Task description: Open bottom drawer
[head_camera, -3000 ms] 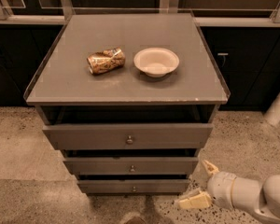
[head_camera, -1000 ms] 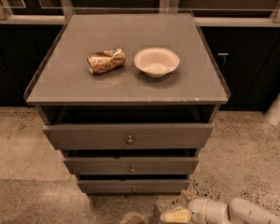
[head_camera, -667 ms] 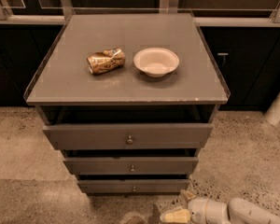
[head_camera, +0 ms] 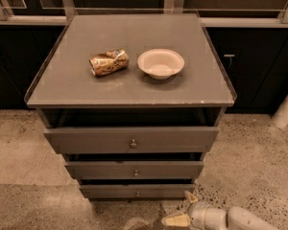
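Note:
The grey cabinet has three drawers. The bottom drawer is the lowest and narrowest front, with a tiny round knob at its centre, and it stands a little proud like the two above it. My gripper is low over the floor, just below and right of the bottom drawer's right end. It points left and is open and empty. One cream fingertip is close to the drawer's lower right corner and the other lies lower, near the floor. It is not touching the knob.
On the cabinet top lie a crushed can and a white bowl. The middle drawer and the top drawer sit above. Dark cabinets line the back wall. A white post stands at the right. The floor is speckled concrete.
Since 3 s ago my gripper has dropped and moved left, from beside the lower drawers' right end to below the bottom drawer's right corner. In the last second it was still moving.

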Robot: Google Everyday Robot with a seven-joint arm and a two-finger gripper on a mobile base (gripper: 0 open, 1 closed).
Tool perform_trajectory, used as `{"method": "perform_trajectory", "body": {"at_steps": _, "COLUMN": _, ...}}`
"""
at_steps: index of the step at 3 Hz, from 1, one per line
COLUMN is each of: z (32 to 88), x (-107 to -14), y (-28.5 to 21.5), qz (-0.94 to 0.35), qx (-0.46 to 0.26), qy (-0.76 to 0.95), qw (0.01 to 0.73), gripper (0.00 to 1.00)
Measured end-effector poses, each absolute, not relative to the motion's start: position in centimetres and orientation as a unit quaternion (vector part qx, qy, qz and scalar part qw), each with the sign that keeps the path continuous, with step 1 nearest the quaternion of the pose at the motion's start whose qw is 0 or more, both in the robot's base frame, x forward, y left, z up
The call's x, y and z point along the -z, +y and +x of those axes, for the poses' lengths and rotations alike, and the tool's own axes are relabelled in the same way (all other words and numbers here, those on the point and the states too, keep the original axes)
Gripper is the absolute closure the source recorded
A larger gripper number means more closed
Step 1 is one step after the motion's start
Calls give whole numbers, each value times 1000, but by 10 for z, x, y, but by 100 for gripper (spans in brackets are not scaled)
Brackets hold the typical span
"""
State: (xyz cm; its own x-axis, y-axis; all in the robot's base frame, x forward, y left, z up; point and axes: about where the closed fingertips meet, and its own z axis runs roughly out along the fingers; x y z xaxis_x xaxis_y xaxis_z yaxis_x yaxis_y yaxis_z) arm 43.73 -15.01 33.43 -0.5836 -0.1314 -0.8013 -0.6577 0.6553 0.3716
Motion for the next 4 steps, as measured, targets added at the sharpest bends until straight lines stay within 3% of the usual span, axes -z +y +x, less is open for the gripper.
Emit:
{"method": "perform_trajectory", "body": {"at_steps": 1, "z": 478, "x": -290, "y": -145, "qz": -252, "qx": -304, "qy": 818, "qw": 418, "gripper": 0}}
{"method": "perform_trajectory", "body": {"at_steps": 3, "z": 485, "x": -276, "y": -143, "qz": -253, "qx": -297, "qy": 821, "qw": 417, "gripper": 0}}
{"method": "perform_trajectory", "body": {"at_steps": 4, "z": 536, "x": -227, "y": -131, "qz": -270, "qx": -286, "qy": 811, "qw": 433, "gripper": 0}}
